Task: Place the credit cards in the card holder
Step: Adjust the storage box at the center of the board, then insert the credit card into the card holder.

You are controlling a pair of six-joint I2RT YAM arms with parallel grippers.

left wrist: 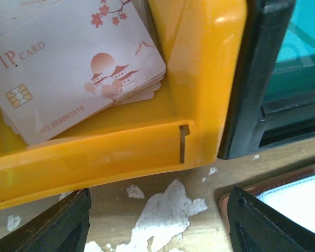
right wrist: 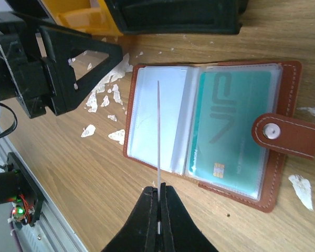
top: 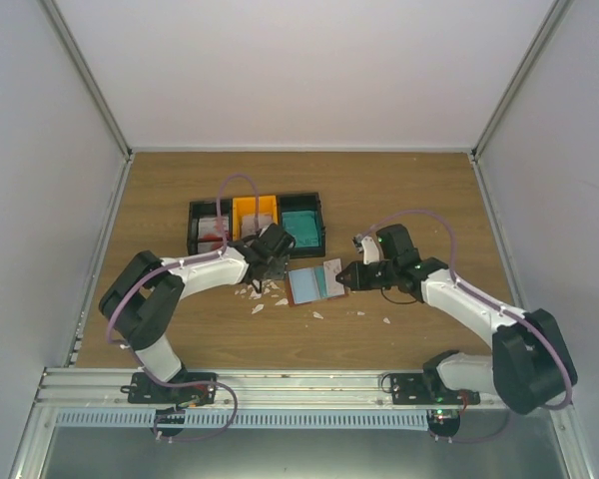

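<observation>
With jaws spread, left gripper [left wrist: 158, 195], right gripper [right wrist: 159, 190] clamped on card [right wrist: 158, 131], seemingly held edge-on.

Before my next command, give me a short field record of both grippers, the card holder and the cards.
left gripper: open, empty, at orange bin front wall
right gripper: shut on pale card, edge-on over card holder
card holder: open flat on table, teal card in one pocket
orange bin: stack of pale VIP cards

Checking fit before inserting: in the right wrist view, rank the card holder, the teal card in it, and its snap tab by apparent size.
1. card holder, lying open: largest.
2. teal card, in a clear pocket.
3. snap tab: smallest.
All lie flat at much the same distance, so the order is safe.
</observation>
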